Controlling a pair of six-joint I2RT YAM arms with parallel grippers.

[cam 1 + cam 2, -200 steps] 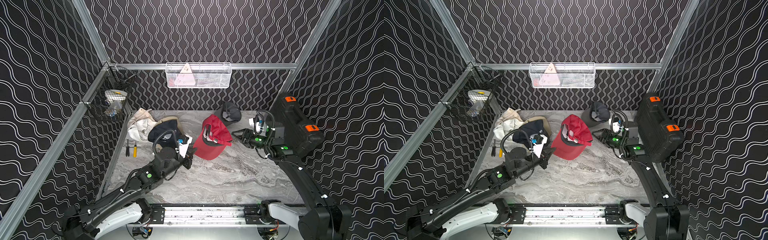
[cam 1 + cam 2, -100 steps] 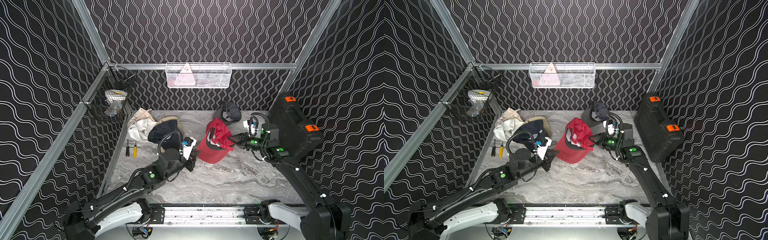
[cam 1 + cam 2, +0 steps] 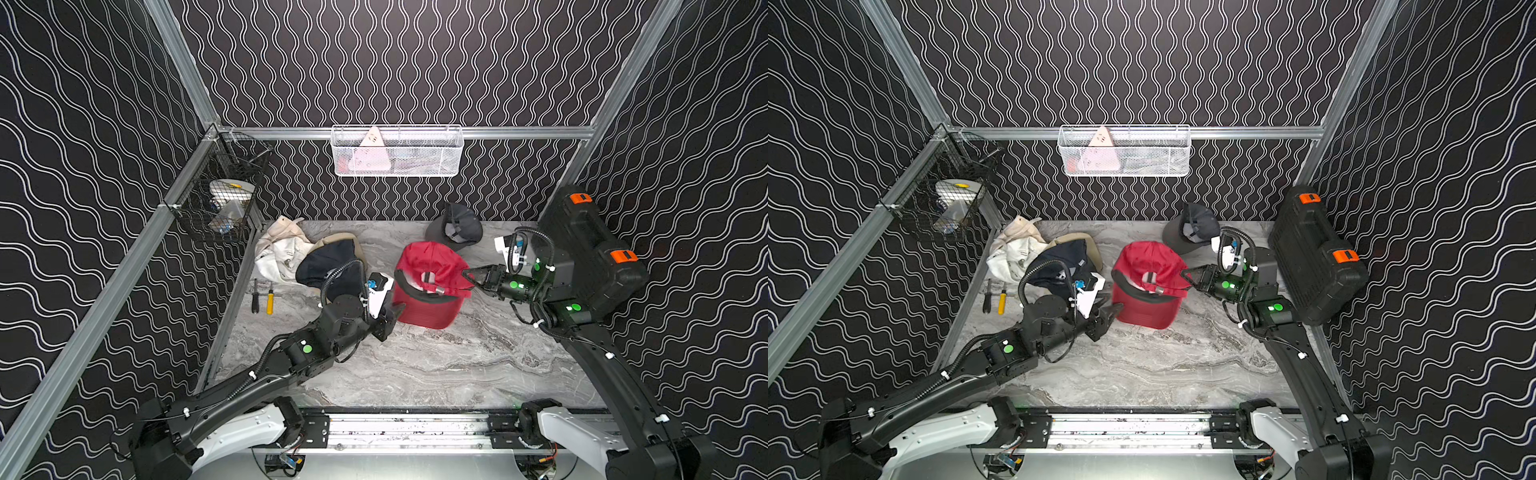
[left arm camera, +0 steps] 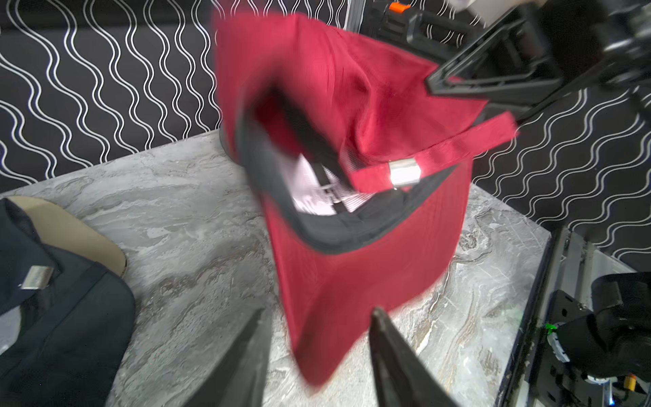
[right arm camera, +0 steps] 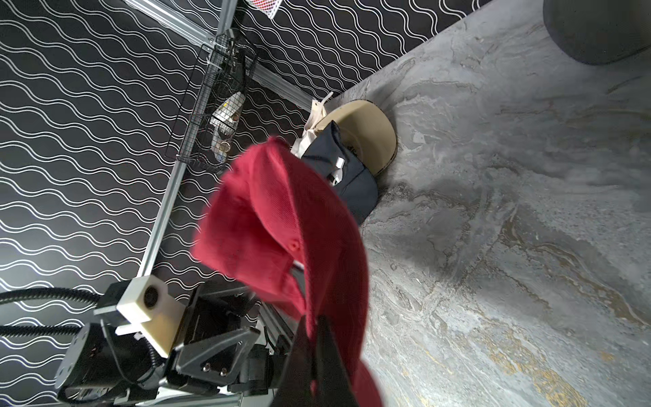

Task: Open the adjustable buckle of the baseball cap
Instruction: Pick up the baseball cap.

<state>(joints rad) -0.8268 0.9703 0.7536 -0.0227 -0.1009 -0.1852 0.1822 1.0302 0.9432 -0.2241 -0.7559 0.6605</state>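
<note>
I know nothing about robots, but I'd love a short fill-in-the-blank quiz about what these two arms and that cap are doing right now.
The cap pinched by the shut right gripper is ___ in colour.
The left gripper, by the cap's brim, has its jaws ___.
The buckle on the cap's strap is ___ in colour.
The number of screwdrivers lying by the wall is ___.
Missing words: red, open, silver, two.

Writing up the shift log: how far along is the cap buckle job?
Done: right gripper is shut on the red cap near its strap. In hand: left gripper open by the brim. Left: strap sits threaded through the silver buckle, unopened.
</note>
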